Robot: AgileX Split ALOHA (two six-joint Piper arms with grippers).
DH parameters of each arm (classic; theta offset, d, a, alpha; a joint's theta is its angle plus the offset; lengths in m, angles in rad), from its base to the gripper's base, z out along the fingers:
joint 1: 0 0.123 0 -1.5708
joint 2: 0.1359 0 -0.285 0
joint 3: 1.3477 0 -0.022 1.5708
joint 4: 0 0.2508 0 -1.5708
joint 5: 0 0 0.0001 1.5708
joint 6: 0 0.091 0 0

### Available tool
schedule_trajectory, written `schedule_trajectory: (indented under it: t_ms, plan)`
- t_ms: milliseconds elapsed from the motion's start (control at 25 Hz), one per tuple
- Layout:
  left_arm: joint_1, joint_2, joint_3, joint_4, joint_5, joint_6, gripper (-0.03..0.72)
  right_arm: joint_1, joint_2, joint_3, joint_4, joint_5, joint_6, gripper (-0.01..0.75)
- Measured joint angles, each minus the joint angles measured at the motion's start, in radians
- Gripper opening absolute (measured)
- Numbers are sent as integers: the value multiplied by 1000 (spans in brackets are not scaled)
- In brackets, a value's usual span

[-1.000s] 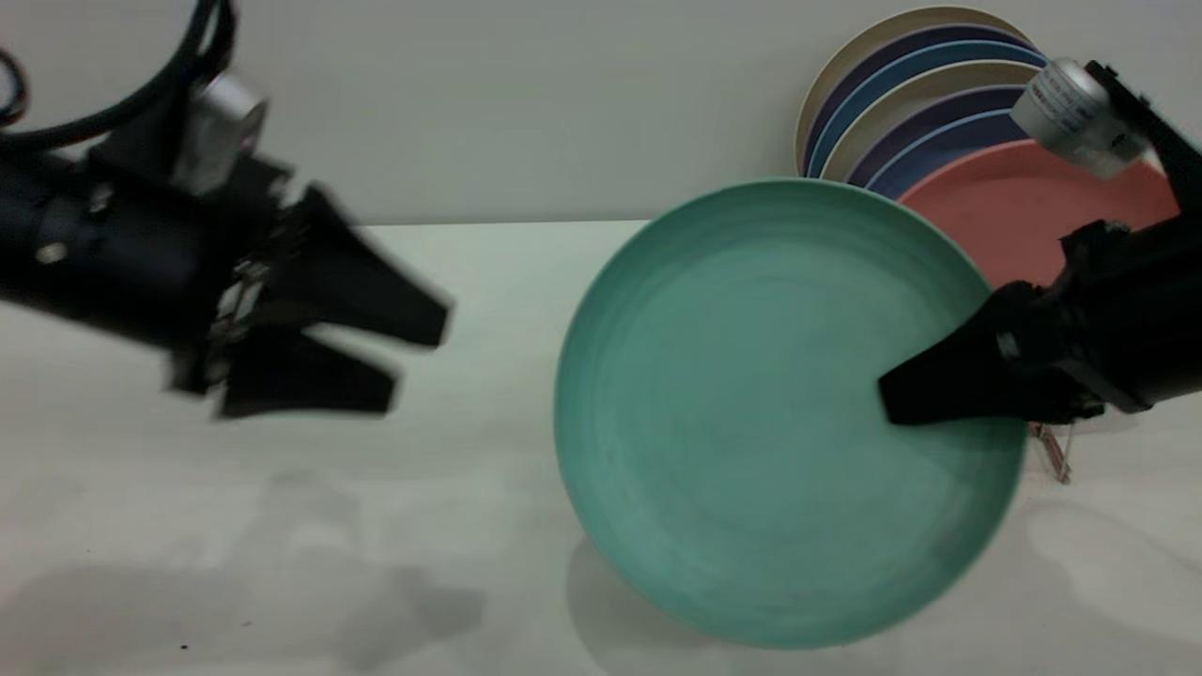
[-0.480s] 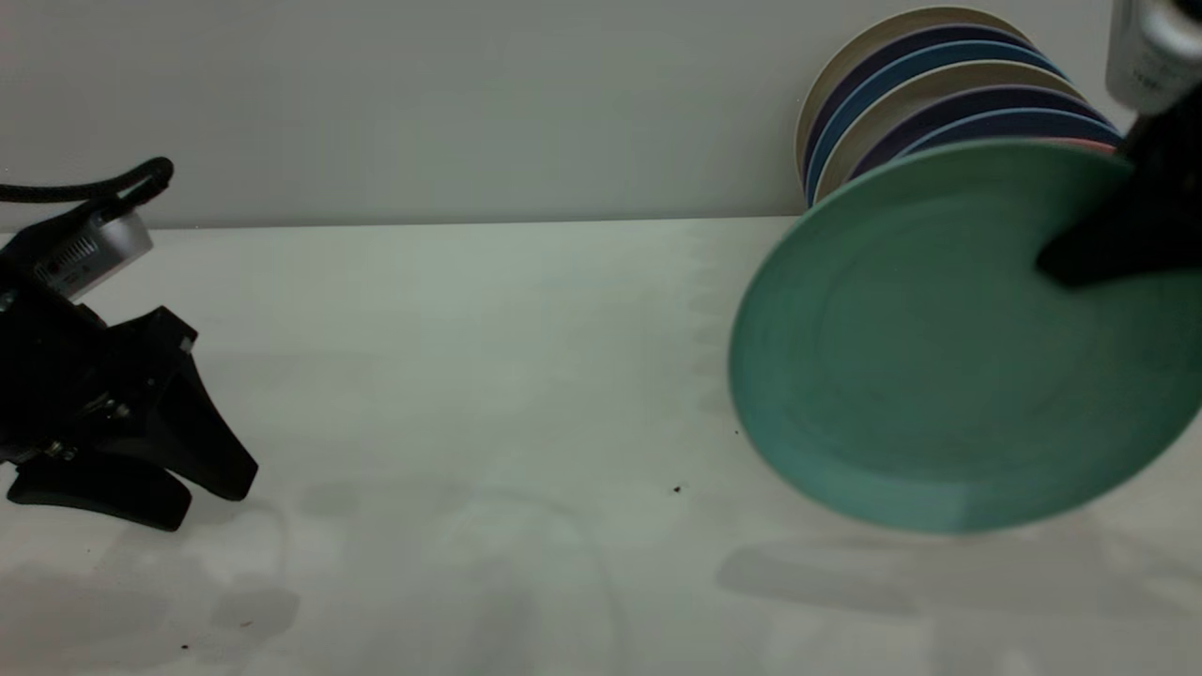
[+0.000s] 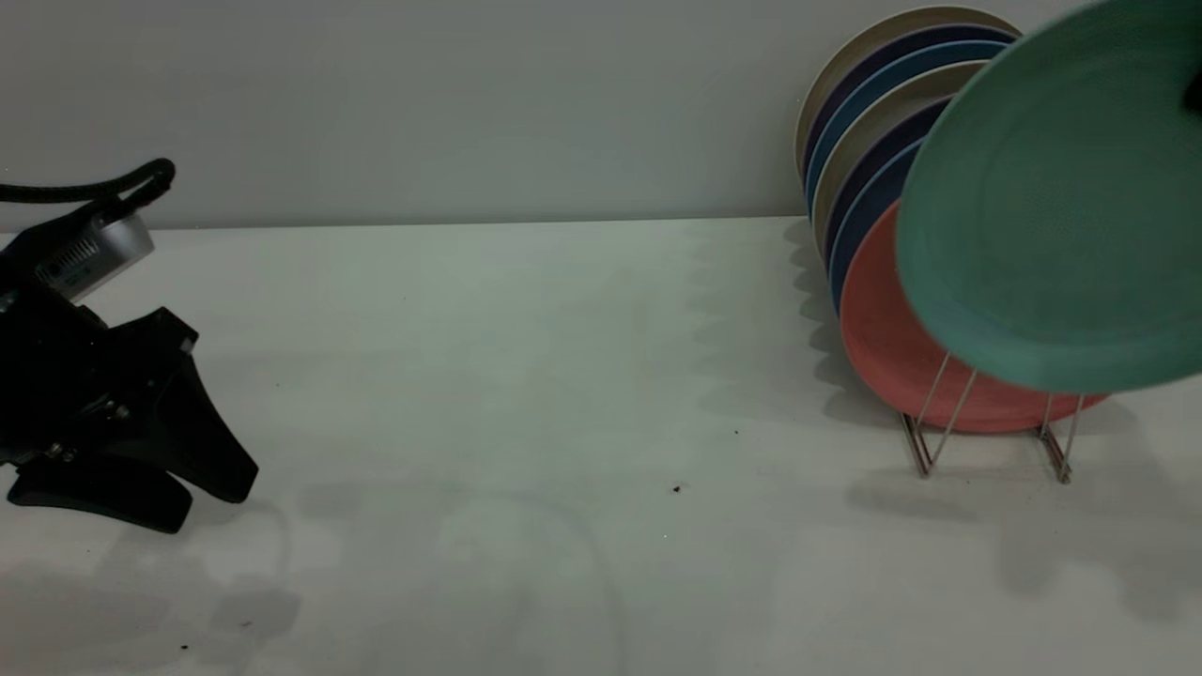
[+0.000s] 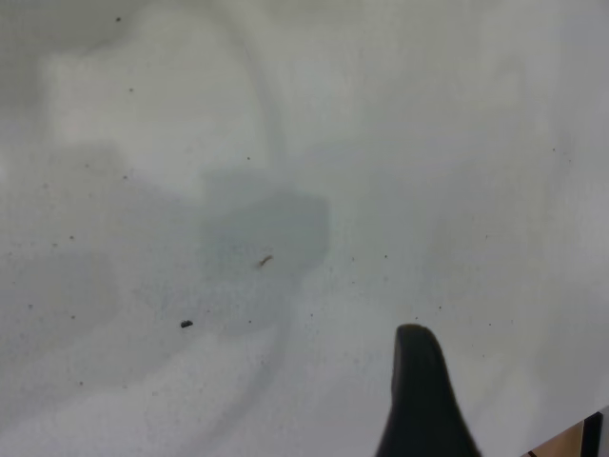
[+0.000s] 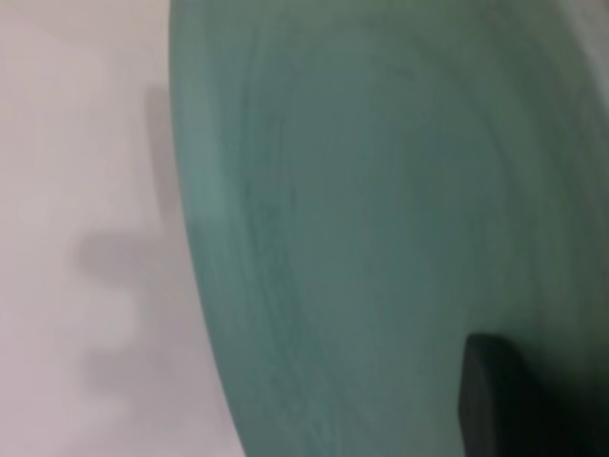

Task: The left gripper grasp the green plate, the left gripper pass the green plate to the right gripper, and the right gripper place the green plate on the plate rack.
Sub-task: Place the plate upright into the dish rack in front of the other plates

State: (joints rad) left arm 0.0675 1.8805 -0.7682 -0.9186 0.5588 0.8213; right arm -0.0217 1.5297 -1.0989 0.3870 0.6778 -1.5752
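The green plate (image 3: 1052, 216) hangs tilted in the air at the upper right, in front of and above the plate rack (image 3: 939, 418); its lower edge overlaps the front of the rack. My right gripper (image 3: 1194, 94) shows only as a small black part at the picture's right edge and is shut on the plate's rim. In the right wrist view the green plate (image 5: 381, 209) fills most of the picture, with one black finger (image 5: 490, 400) pressed on its face. My left gripper (image 3: 192, 493) rests low over the table at the far left, open and empty.
The rack holds a salmon-pink plate (image 3: 878, 352) at the front, with dark blue plates (image 3: 859, 211) and beige plates (image 3: 845, 84) behind it. The white table (image 3: 526, 376) stretches between the two arms. A grey wall stands behind.
The right gripper has carried the green plate from the table's middle up and to the right, over the rack. The left gripper drew back to the far left and has stayed still since.
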Motion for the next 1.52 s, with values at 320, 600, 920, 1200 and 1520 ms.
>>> schedule_trajectory:
  t_ms: [320,600,920,1200,1520]
  plan:
    - [0,0,0,0,-1,0,508,-7,122,-169,-16,67,-31,107]
    - [0,0,0,0,-1,0,508,-7,165,-232,-35,87,-35,107]
    - [0,0,0,0,-1,0,508,-7,223,-233,-28,81,-47,107]
    - [0,0,0,0,-1,0,508,-7,283,-233,-10,42,-50,107]
    - [0,0,0,0,-2,1,508,-7,286,-233,41,46,-50,259]
